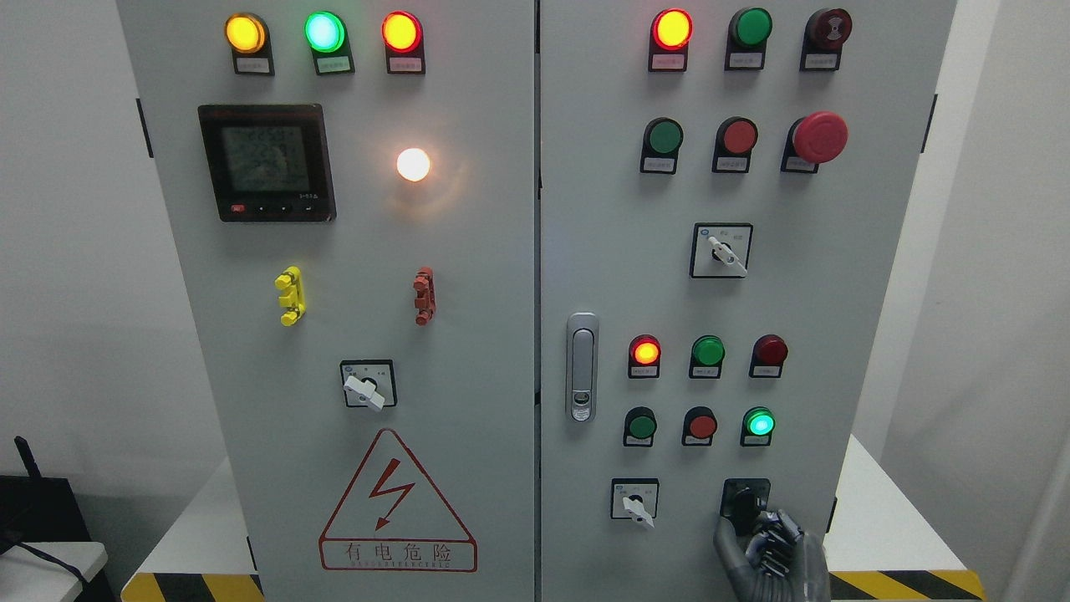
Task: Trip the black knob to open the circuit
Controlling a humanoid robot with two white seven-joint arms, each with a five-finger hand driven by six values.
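Only the right hand shows, rising from the bottom edge on a short stretch of dark grey wrist. It reaches forward, about level, toward the cabinet. The thumb angles up on its left side, and the fingers on its right are curled inward in a loose cluster, knuckles stacked one above another. The fingertips sit at the black knob just above; whether they grip it is unclear.

Black knob, grey cabinet
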